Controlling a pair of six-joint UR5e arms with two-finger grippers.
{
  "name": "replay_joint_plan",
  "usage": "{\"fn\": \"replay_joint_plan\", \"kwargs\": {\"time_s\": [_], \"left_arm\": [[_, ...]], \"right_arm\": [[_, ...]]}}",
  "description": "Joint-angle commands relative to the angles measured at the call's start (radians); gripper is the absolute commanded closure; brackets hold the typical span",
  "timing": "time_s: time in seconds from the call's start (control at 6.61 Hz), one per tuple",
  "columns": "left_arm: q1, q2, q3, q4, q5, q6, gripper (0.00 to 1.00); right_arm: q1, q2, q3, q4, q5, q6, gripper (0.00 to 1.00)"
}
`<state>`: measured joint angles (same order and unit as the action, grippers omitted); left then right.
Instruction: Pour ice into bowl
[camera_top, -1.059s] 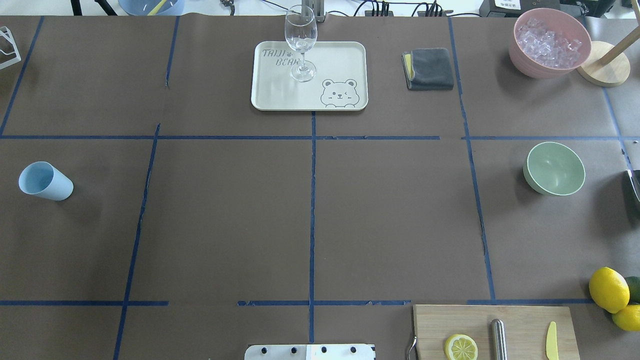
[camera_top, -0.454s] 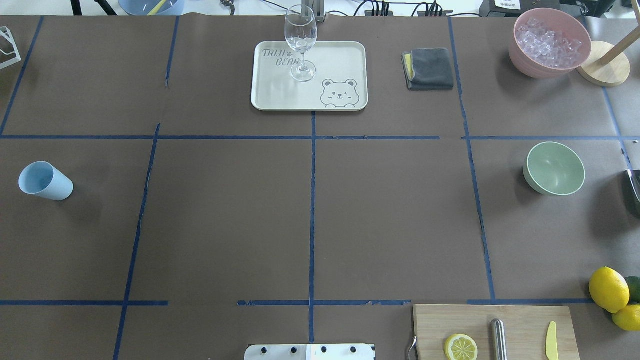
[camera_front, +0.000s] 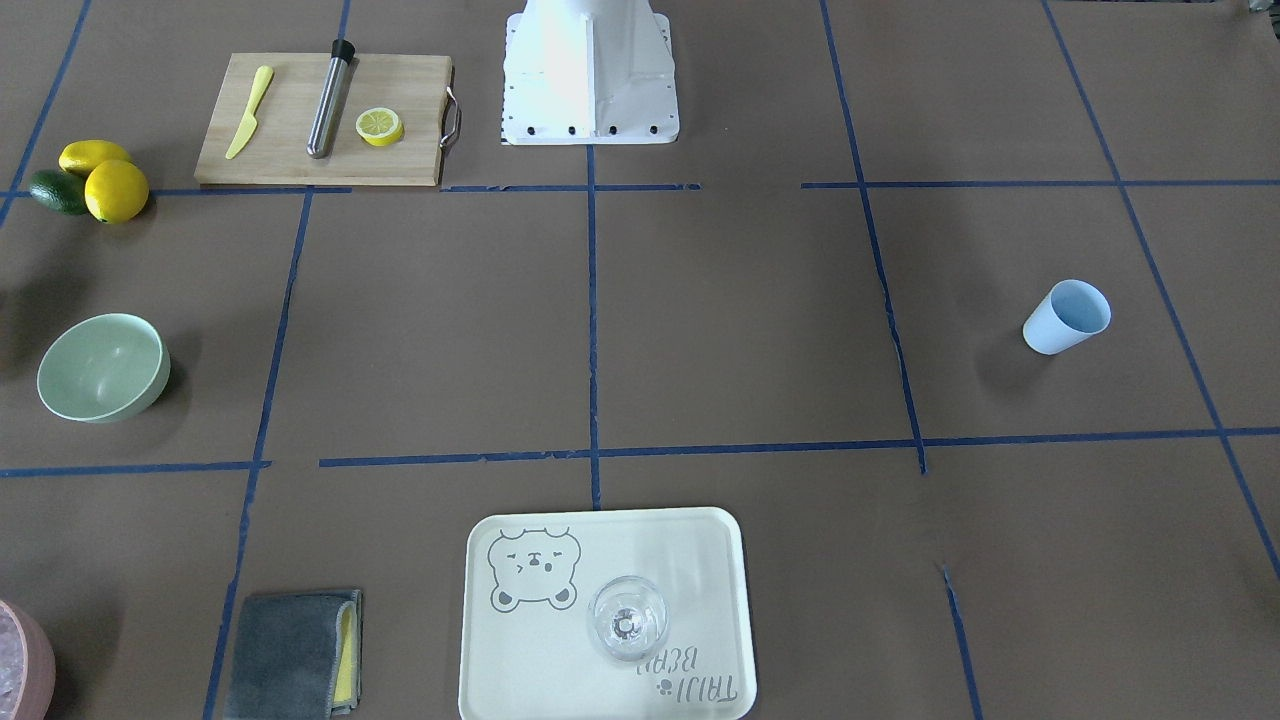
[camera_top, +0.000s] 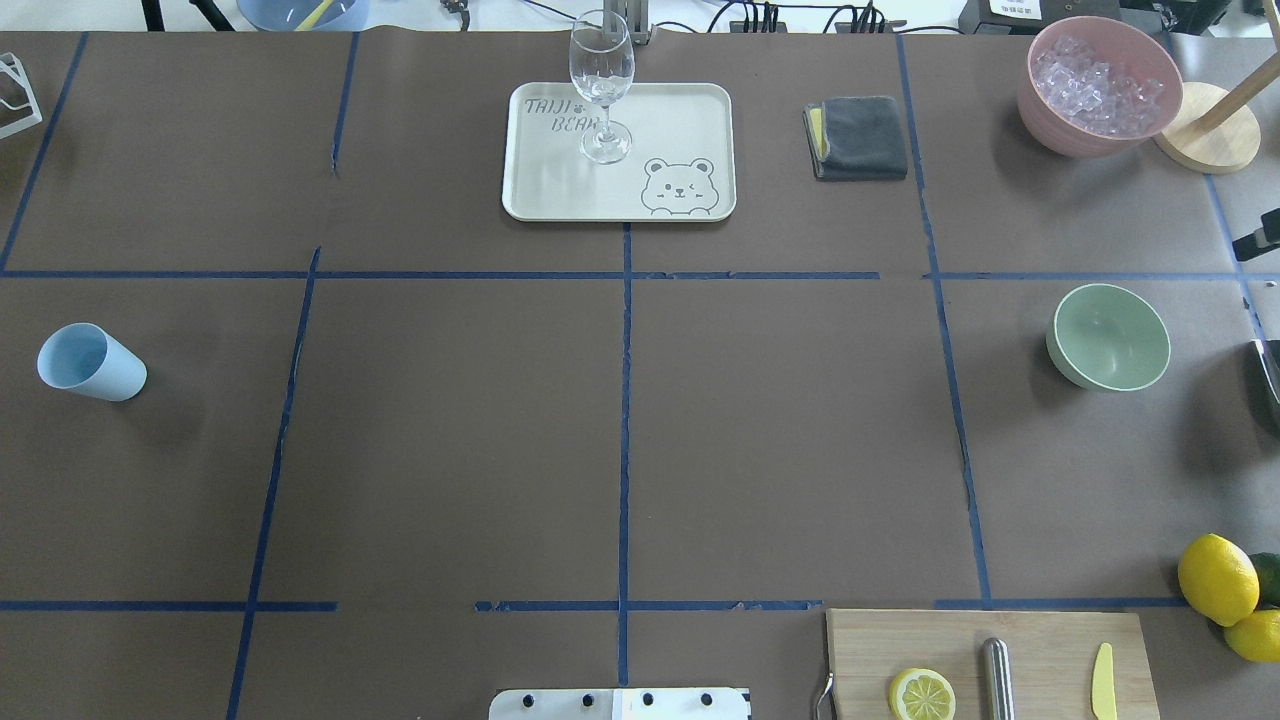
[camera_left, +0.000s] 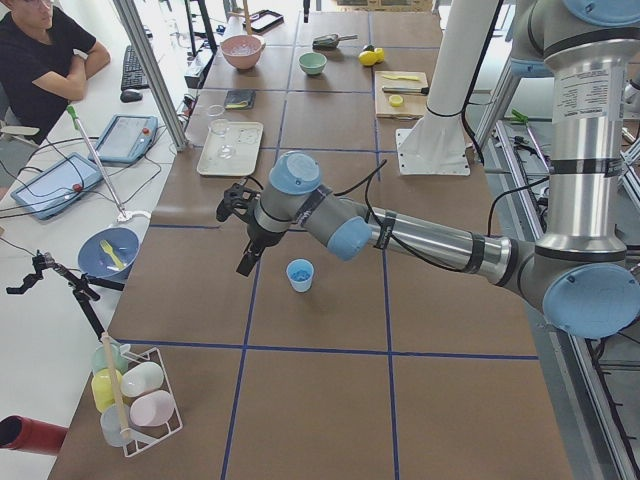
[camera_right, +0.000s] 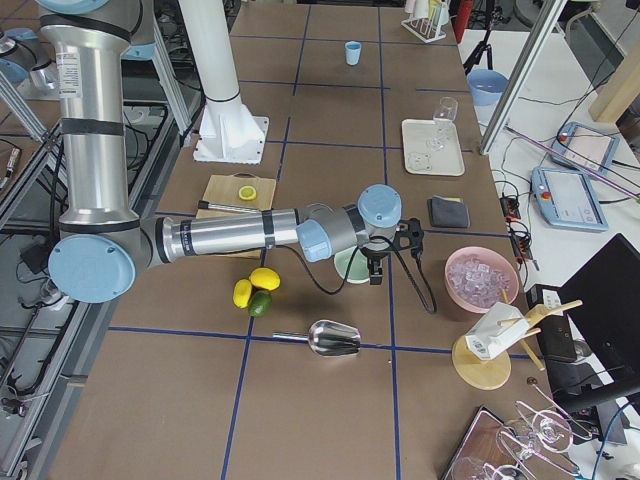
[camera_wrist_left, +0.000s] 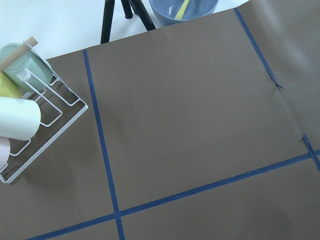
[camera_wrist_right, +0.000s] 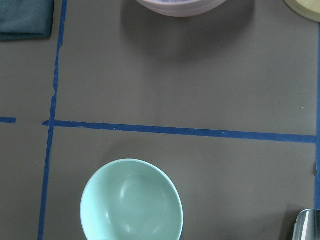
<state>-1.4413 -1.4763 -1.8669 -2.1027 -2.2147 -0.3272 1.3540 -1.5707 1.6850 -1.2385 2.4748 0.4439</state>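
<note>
Seen from across the robot, the mint-green bowl (camera_front: 100, 370) sits on the brown worktop (camera_front: 740, 320) at the picture's left, its inside smooth and bare. A blue cup (camera_front: 1066, 316) stands well apart from it at the far right. A glass (camera_front: 627, 618) stands on a cream tray (camera_front: 540, 660).

From overhead, the bowl (camera_top: 1108, 336) is on the robot's right side. A pink container (camera_top: 1045, 110) of whitish icy lumps stands beyond it.

From the left end of the worktop, the left end effector (camera_left: 243, 265) hangs just beside the cup (camera_left: 300, 274). Its fingers are apart.

From the right end, the right end effector (camera_right: 378, 272) hangs over the bowl (camera_right: 350, 268), which the arm partly hides. Its fingers are apart too. A metal scoop (camera_right: 335, 338) lies near.

The left wrist camera shows bare worktop and a wire rack (camera_wrist_left: 50, 125) of cups.

The right wrist camera looks down on the bowl (camera_wrist_right: 131, 200).
</note>
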Motion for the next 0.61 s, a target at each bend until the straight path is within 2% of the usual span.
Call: {"fn": "replay_joint_plan", "kwargs": {"time_s": [0.0, 0.15, 0.3, 0.45], "left_arm": [[0.143, 0.13, -0.062, -0.211, 0.161, -0.209, 0.0], [0.226, 0.186, -0.104, -0.256, 0.258, -0.286, 0.0], [0.24, 0.192, -0.104, -0.273, 0.288, -0.294, 0.0], [0.267, 0.192, -0.106, -0.284, 0.334, -0.317, 0.0]], "right_arm": [[-0.123, -0.017, -0.048, 0.216, -0.116, 0.198, 0.0], [-0.168, -0.04, -0.114, 0.357, -0.163, 0.235, 0.0], [-0.214, -0.043, -0.186, 0.498, -0.18, 0.325, 0.0], [-0.264, -0.043, -0.242, 0.608, -0.244, 0.379, 0.0]]}}
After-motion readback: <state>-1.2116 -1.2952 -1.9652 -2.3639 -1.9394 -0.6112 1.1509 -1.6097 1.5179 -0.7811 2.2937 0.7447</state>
